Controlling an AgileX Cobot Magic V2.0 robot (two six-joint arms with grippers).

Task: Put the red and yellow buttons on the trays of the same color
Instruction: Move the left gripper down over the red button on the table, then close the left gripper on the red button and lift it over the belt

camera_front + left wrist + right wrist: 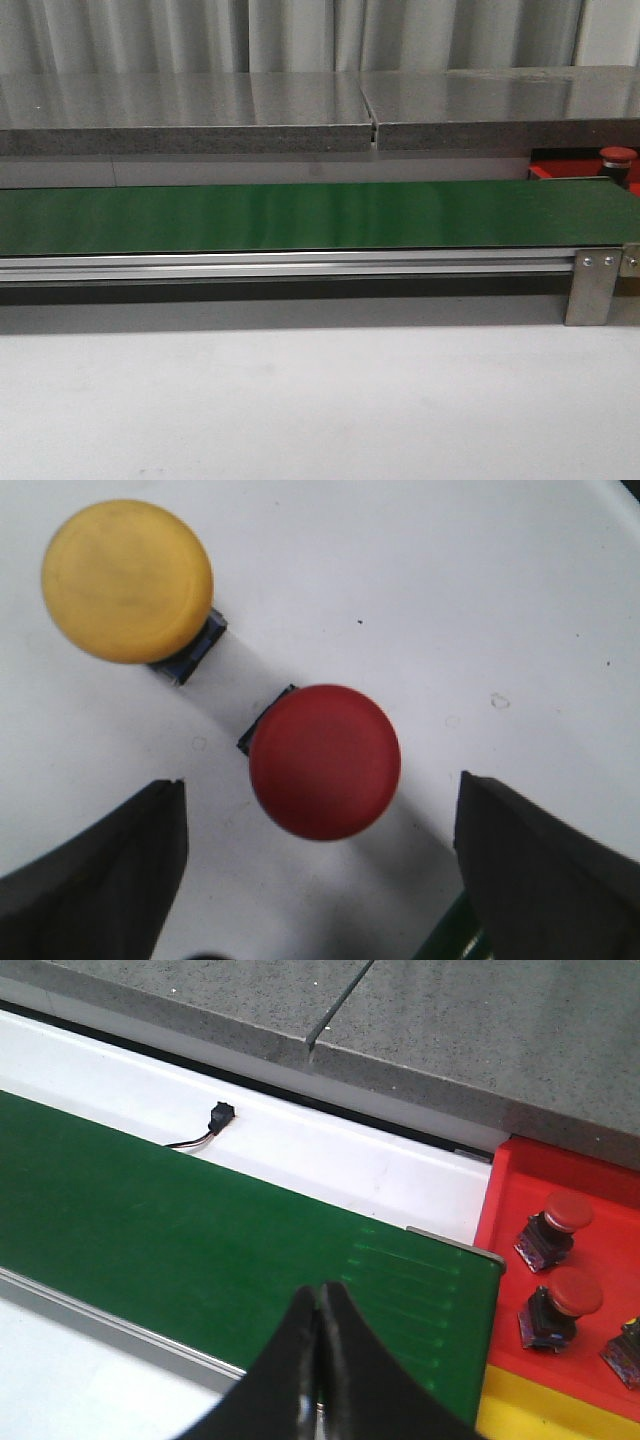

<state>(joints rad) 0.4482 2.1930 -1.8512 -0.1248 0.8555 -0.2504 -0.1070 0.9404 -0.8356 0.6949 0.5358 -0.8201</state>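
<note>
Left wrist view: left gripper (320, 880), fingers spread, is hovering over red button (325, 761), yellow button (127, 580) at ten o'clock; next, descending and closing; right gripper (320, 1360), fingers pressed together, is idling near red tray (570, 1165).

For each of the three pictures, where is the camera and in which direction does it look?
Front view: looks forward over the green belt; no arm shows.
Left wrist view: looks down on a yellow button and a red button on white; left gripper open around the red one.
Right wrist view: looks over the belt's end to the red tray; right gripper shut.
Front and right wrist views share belt and tray.
</note>
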